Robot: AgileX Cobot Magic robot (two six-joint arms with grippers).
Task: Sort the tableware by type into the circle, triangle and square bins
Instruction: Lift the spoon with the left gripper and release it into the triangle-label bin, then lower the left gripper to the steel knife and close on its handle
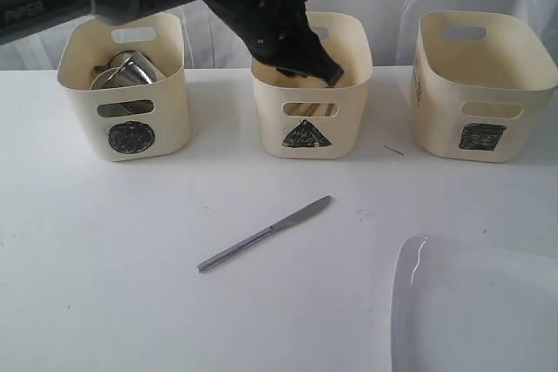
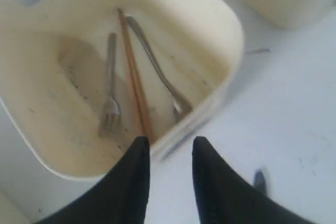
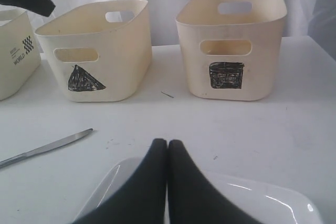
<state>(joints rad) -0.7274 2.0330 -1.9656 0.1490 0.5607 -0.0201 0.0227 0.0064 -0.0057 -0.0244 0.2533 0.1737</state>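
- L gripper [image 2: 170,142]: fingers apart, nothing btwn them, hanging over the triangle bin [image 2: 52,108]. R gripper [image 3: 168,145]: fingers pressed together, empty, well above the table.
- Knife [image 1: 266,234]: flat on the table [image 1: 105,285] in front of the triangle bin, apart from everything, handle toward front-left.
- My guess on handling: steel, stiff, light, slick, v. low on the table. I'd pinch across the handle near mid-length.
- Inside the triangle bin: fork [image 2: 110,95], chopsticks [image 2: 134,77], 2nd steel utensil [image 2: 157,69].
- Circle bin [image 1: 83,132] holds steel mugs [image 1: 131,71]. Square bin [image 1: 514,84]: looks empty.
- Clear tray, front right: prob. light, plastic, so grab at the rim.
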